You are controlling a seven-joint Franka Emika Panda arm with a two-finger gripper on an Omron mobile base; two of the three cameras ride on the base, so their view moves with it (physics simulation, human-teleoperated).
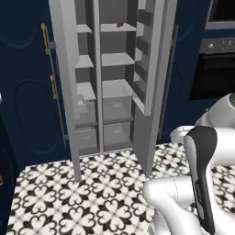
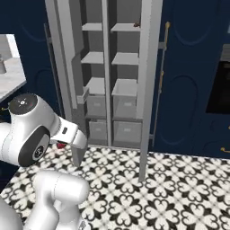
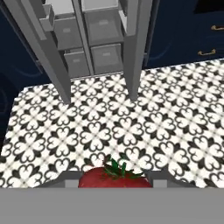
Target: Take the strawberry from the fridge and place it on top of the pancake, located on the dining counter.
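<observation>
At the far left of the right base view, a corner of the pale marble bench (image 2: 11, 74) shows, close to the arm and just above it. Next comes the tool (image 3: 113, 183), hanging low over the patterned floor (image 3: 131, 127). It is clenched on the strawberry (image 3: 109, 177), which sits between the two tips with its green leaves up. Ahead of the tool and to the right stands the fridge (image 2: 108, 67), both doors open, with a small dark reddish thing (image 2: 136, 24) on its top shelf. Right of that is the navy cabinet (image 2: 188, 81).

So the fruit is out of the fridge and the tool faces away from the bench. The carry, I judge, must turn left. I cannot tell where the pancake sits.
</observation>
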